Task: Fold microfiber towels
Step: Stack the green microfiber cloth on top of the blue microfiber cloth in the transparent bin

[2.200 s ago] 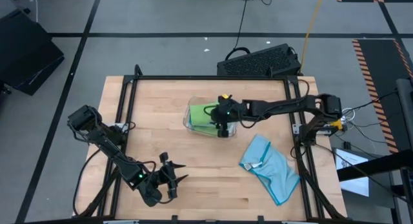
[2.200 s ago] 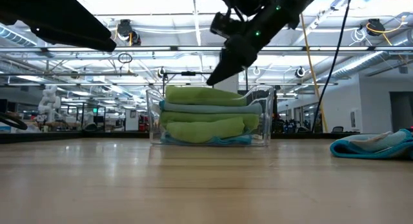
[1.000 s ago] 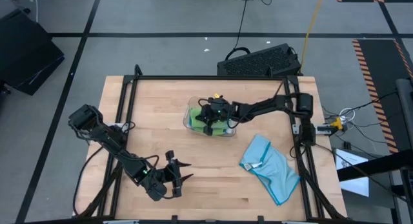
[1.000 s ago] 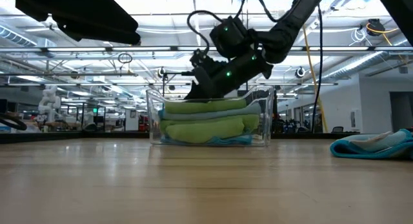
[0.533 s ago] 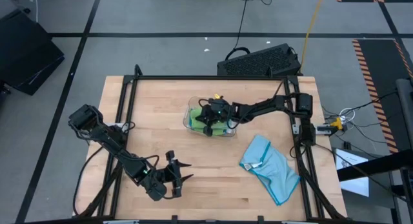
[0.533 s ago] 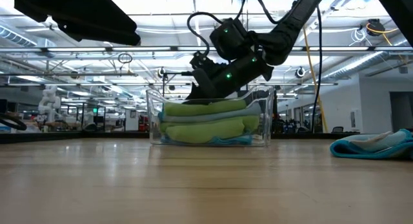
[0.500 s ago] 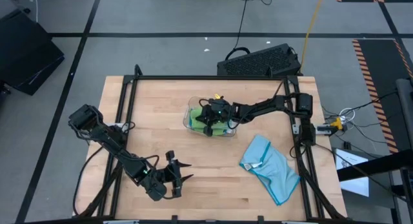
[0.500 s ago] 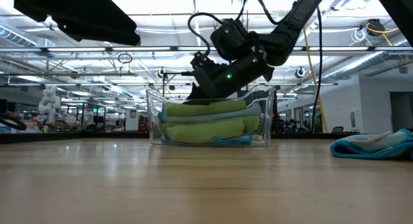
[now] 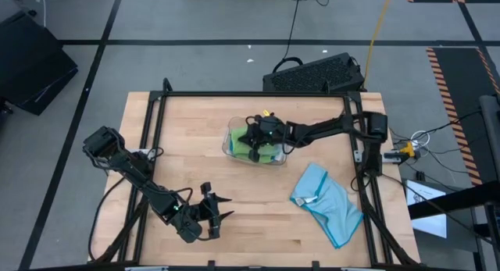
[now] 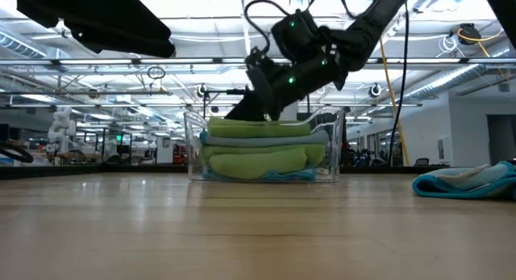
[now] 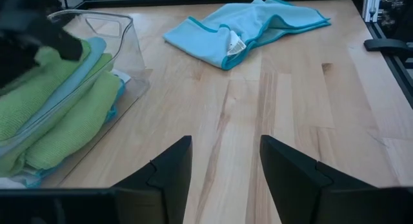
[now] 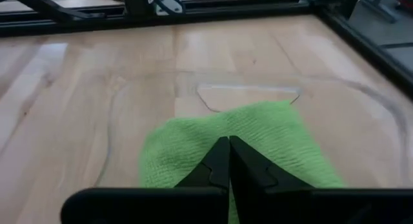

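**Pressing the stack flat, with one cloth left to fold**

The right gripper (image 12: 227,161) has its jaws closed tip to tip, holding nothing, their point resting on or just over the top lime green towel (image 12: 245,146) of the folded stack. Directly under the jaws the stack sits in layers, green over light blue over green, inside the clear plastic tray (image 10: 332,147), and the tray's curved rim shows just beyond the jaw tips. Off to one side of these jaws, well apart on the bare bench (image 9: 187,130), the light blue towel (image 9: 328,201) lies crumpled and unfolded, its white tag showing.

The step in hand reads as tamping the top cloth into the tray. To do it well, the closed jaws should press straight down near the cloth's middle, so the fold does not slide or the light tray skid, then lift vertically clear of the rim.

The left gripper (image 11: 222,169) waits above the near bench with jaws apart and empty; the blue cloth lies ahead of them, the tray to one side.
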Controlling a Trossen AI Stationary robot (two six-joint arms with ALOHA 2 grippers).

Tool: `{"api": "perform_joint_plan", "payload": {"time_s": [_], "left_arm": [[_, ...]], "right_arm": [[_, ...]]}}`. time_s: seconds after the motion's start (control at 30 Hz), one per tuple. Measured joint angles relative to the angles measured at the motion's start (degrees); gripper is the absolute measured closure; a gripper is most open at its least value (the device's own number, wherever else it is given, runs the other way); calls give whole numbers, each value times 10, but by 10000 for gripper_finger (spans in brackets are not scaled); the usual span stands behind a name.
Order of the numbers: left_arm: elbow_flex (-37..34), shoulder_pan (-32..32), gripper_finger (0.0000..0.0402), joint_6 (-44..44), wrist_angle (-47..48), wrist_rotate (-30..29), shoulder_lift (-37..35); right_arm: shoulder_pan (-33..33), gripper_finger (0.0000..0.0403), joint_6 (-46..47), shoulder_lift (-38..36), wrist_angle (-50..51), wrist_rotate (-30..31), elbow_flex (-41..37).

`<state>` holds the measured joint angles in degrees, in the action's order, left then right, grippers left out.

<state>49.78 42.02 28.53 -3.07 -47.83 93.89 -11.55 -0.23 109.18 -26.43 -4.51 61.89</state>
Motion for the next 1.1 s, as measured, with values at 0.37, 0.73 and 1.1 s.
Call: {"api": "perform_joint_plan", "payload": {"time_s": [0.37, 0.73, 1.1], "left_arm": [[0, 1, 215, 2, 1, 0, 0], [0, 0, 215, -10, 0, 4, 0], [0, 0, 215, -9, -1, 4, 0]], "right_arm": [[0, 403, -49, -78, 92, 58, -20], [-24, 403, -10, -107, -34, 105, -170], [-23, 403, -19, -110, -77, 103, -181]]}}
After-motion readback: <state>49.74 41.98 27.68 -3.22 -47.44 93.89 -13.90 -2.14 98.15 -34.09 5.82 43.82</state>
